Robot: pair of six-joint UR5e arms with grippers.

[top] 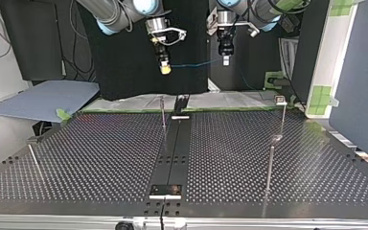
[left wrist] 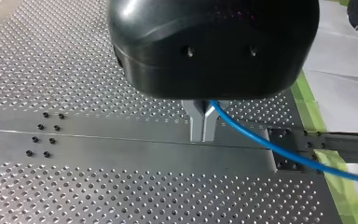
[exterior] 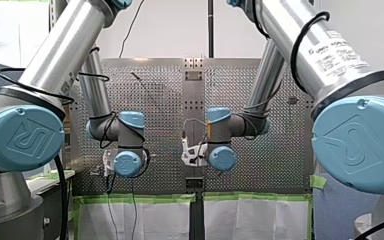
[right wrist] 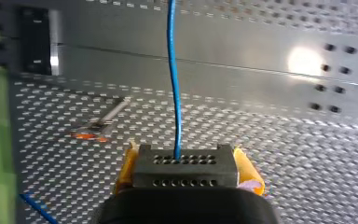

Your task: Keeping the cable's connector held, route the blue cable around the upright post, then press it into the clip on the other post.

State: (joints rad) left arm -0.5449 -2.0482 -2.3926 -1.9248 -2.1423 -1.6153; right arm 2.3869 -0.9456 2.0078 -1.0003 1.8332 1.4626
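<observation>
- My left arm's black tool (left wrist: pixel 203 139) has its metal fingers pressed together, pinching the thin blue cable (left wrist: pixel 270 146). From them the cable runs off sideways above the perforated metal bench (left wrist: pixel 74 70).
- My right arm's tool (right wrist: pixel 185 154) has yellow pads (right wrist: pixel 127 164). It is clamped on a black connector block (right wrist: pixel 185 171) pierced with rows of small holes, and the blue cable (right wrist: pixel 175 93) leaves that block straight ahead of the tool.
- In the top view the blue cable (top: pixel 191 64) hangs as a short span in the air between the right tool (top: pixel 165 69) and the left tool (top: pixel 225 61). Both tools are held high over the far edge of the bench (top: pixel 100 153).
- A thin upright metal post (top: pixel 163 112) stands just beside the bench's dark central strip (top: pixel 175 148).
- A second thin post (top: pixel 282 120), with a small clip (top: pixel 281 99) on top, stands toward the top view's right.
- The cable is well apart from both posts.
</observation>
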